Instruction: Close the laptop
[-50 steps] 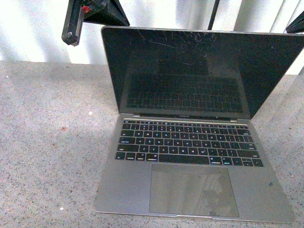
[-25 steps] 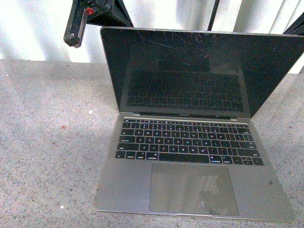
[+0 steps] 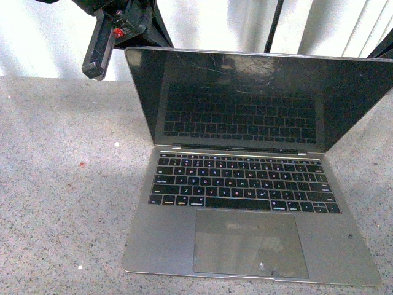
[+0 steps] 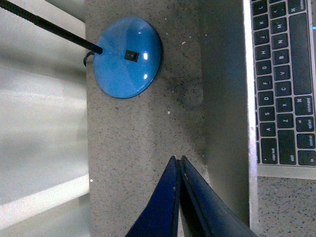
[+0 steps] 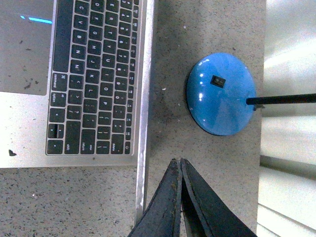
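On the speckled grey table (image 3: 55, 184) sits one laptop (image 3: 245, 184): lid up but leaning forward, screen facing the robot, long side and hinge running left to right, trackpad nearest. Two grippers here, the left gripper (image 4: 178, 159) and the right gripper (image 5: 178, 161). Both have fingers pressed together and empty, just behind the lid; contact, can't tell. One blue round base (image 4: 127, 57) with a black stem shows in each wrist view.

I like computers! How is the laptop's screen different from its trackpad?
The screen is black; the trackpad is grey. The screen stands up, tilted; the trackpad lies flat. The screen is wider than the trackpad. Both are shiny rectangles.
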Controlling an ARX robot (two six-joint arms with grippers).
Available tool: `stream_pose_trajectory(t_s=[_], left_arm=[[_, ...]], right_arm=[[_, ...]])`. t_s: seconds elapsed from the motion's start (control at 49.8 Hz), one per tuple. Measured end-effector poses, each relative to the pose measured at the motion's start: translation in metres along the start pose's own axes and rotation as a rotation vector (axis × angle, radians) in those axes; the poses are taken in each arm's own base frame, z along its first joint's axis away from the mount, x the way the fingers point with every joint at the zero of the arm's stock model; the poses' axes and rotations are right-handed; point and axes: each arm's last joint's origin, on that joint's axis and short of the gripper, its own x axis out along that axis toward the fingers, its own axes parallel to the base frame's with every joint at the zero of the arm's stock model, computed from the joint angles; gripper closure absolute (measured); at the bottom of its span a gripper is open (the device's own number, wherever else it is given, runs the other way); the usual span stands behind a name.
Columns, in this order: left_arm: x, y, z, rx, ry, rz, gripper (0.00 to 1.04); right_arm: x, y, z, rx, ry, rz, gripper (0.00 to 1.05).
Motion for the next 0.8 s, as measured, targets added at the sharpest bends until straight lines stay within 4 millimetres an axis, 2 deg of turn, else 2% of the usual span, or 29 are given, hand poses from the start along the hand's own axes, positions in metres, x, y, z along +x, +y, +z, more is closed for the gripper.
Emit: stream_pose_trajectory(t_s=[0.401, 0.803], left_arm=[[-0.004, -0.018, 0.012, 0.017, -0.02, -0.032, 1.01], [-0.002, -0.052, 0.013, 0.036, -0.031, -0.07, 1.01]], right_arm=[[0.006, 0.014, 0.007, 0.009, -0.009, 0.035, 1.02], [0.021, 0.039, 0.016, 0.016, -0.029, 0.071, 1.02]])
